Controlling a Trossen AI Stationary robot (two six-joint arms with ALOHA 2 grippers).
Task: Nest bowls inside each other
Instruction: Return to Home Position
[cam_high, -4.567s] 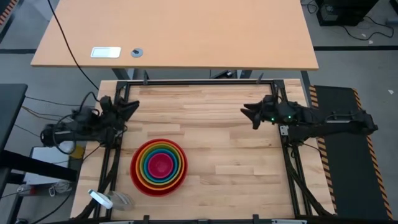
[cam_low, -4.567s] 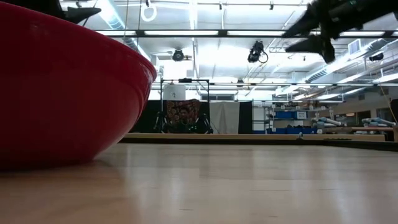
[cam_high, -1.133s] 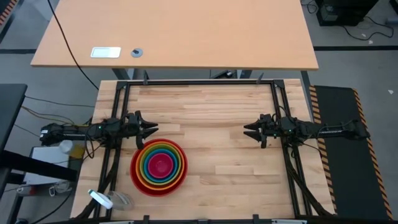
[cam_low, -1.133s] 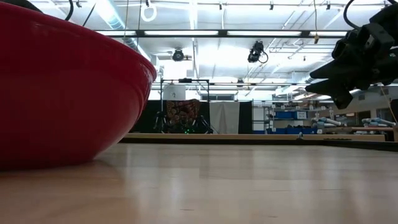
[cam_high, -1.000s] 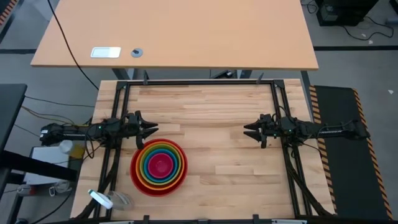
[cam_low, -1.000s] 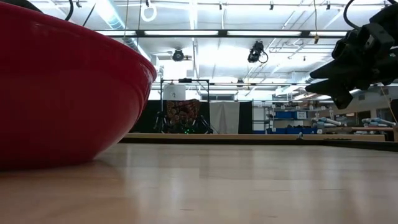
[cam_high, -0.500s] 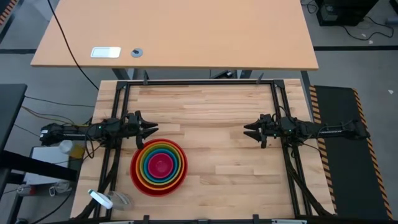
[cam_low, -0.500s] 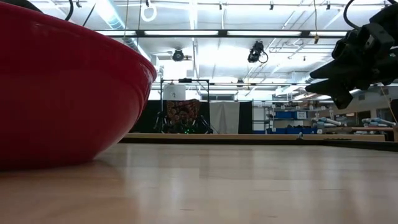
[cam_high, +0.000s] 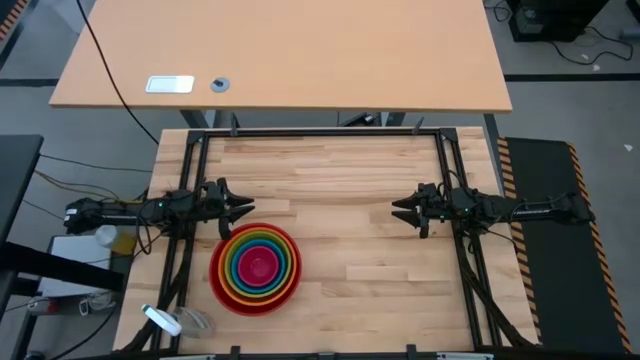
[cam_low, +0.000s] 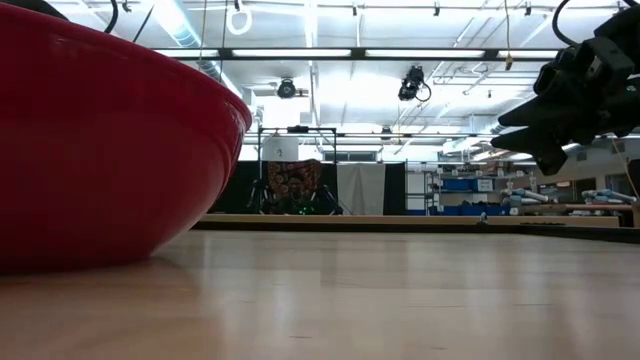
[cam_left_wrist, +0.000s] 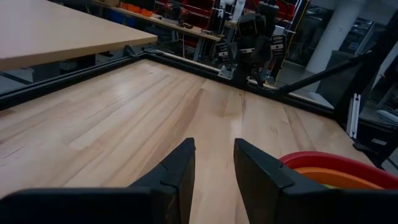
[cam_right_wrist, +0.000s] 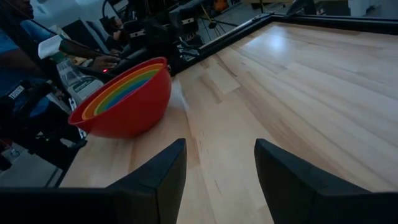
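Note:
The bowls (cam_high: 255, 268) sit one inside another near the table's left front: red outermost, then orange, yellow-green and blue, with magenta pink in the middle. The red bowl (cam_low: 100, 150) rests on its base on the wood. The rims also show in the right wrist view as a stack (cam_right_wrist: 127, 99), and the left wrist view catches the red rim (cam_left_wrist: 336, 163). My left gripper (cam_high: 246, 208) hovers open just beyond the stack's far-left rim, nothing between its fingers (cam_left_wrist: 214, 155). My right gripper (cam_high: 396, 208) is open at the table's right side, well clear of the bowls.
Black frame rails (cam_high: 320, 132) run along the table's far, left and right sides. A larger desk (cam_high: 280, 50) stands beyond with a white device (cam_high: 170, 84). A person's arm (cam_right_wrist: 74, 53) shows off the table's left. Bare wood (cam_high: 350, 230) lies between the grippers.

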